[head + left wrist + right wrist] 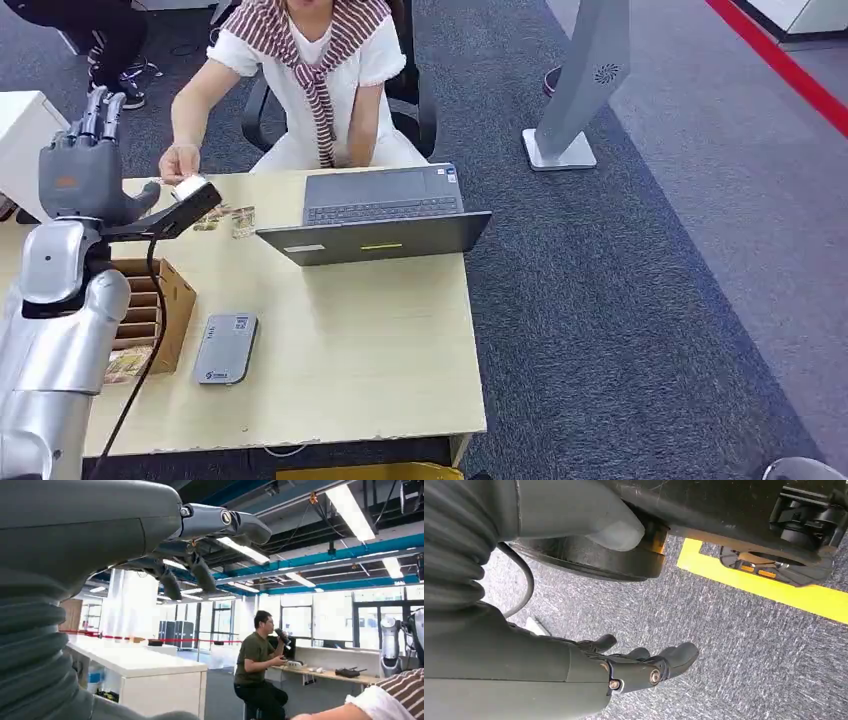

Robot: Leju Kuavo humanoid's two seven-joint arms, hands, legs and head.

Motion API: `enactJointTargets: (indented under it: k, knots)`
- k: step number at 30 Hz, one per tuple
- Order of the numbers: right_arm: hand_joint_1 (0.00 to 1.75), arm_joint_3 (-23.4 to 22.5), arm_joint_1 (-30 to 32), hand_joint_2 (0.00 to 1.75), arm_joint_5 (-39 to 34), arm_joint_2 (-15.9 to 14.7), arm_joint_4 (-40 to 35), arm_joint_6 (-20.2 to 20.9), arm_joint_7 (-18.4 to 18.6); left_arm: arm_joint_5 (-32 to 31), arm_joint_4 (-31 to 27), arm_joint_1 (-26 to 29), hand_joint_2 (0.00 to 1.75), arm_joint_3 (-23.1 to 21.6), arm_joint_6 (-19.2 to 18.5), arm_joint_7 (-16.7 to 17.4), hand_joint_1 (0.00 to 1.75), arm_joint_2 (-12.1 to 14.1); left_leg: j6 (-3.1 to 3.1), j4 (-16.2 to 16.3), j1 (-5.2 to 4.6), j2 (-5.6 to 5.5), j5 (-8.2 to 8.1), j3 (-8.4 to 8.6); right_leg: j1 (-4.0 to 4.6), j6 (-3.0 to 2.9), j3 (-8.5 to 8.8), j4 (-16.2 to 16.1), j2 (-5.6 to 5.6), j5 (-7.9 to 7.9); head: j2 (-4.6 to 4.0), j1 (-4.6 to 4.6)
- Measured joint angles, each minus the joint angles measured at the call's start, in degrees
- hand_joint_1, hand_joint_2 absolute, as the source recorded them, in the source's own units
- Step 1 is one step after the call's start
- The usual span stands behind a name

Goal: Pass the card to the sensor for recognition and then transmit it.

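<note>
My left hand [85,165] is raised above the table's far left corner, fingers straight up and apart, thumb out to the side, with nothing in it. In the left wrist view its fingers [220,522] are stretched out with nothing between them. Just beyond it is a seated person's hand [178,160]. The grey flat sensor [225,348] lies on the wooden table [380,350], nearer to me than the hand. My right hand [639,667] hangs over grey carpet with its fingers loosely extended, holding nothing.
An open cardboard box [160,305] with dividers stands left of the sensor. Two small cards [243,221] lie beside an open laptop [380,215] at the far edge. The person sits in a chair behind the table. A white stand [580,100] rises on the carpet to the right.
</note>
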Motion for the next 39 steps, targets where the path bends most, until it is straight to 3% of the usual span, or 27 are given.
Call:
enactJointTargets:
  k: [19,25,29,32,34,36,37,39]
  knots:
    - [0.0,0.0,0.0,1.75,0.0,0.0,0.0,0.0,-0.02,0.0,-0.59,0.42,1.75,-0.09,0.39,-0.2,0.0,-0.17,0.0,0.0,0.01,0.0,0.0,0.0,0.0,0.0,0.0,0.0,0.0,0.0,-0.02,0.0]
    - [0.0,-0.13,0.0,1.75,-0.22,0.0,0.0,-0.13,-0.02,0.66,-5.51,3.59,1.75,-0.13,1.71,-1.6,0.0,-0.44,0.01,0.0,0.0,0.02,-0.01,0.0,0.0,0.0,-0.01,0.0,0.01,-0.01,0.0,0.0]
    - [0.0,-1.4,0.05,1.75,-1.68,0.17,0.0,-0.65,-0.24,1.7,-14.98,10.3,1.75,-0.81,4.28,-3.93,0.0,-0.87,0.06,-0.01,0.0,0.03,-0.09,0.0,-0.03,0.03,0.0,-0.01,0.01,-0.05,0.0,0.02]
    - [0.0,-2.58,0.13,1.75,-2.79,0.35,0.0,-1.2,-0.52,2.05,-23.33,18.56,1.75,-1.33,7.63,-6.44,0.0,-0.9,0.09,-0.03,-0.01,0.19,-0.17,0.02,-0.06,0.03,0.0,-0.01,0.11,-0.12,-0.02,0.02]
    - [0.0,-3.46,0.13,1.75,-3.63,0.48,0.0,-1.53,-0.68,0.89,-28.23,26.37,1.75,-1.66,12.63,-9.25,0.0,-0.81,0.13,-0.09,-0.02,0.32,-0.39,0.1,-0.15,0.09,0.08,0.0,0.2,-0.28,0.0,0.13]
    - [0.0,-4.59,0.31,1.75,-4.26,0.61,0.0,-1.88,-0.92,-0.86,-31.74,36.5,1.75,-1.66,21.92,-12.97,0.0,-0.83,0.17,-0.15,-0.1,0.75,-0.65,0.46,-0.22,0.04,0.16,0.02,0.59,-0.44,-0.02,-0.13]
    - [0.0,-5.05,0.33,1.75,-4.24,0.61,0.0,-2.05,-0.98,-1.35,-32.74,40.68,1.75,-1.68,24.23,-14.8,0.0,-1.09,0.18,-0.14,-0.1,0.77,-0.65,0.43,-0.17,0.09,0.14,0.01,0.64,-0.47,-0.02,-0.28]
    - [0.0,-5.77,0.33,1.75,-4.13,0.61,0.0,-2.19,-0.98,-1.16,-34.36,46.93,1.75,-1.57,25.36,-17.84,0.0,-1.79,0.22,-0.14,-0.1,0.59,-0.68,0.39,-0.14,0.29,0.15,-0.01,0.56,-0.63,-0.02,-0.04]
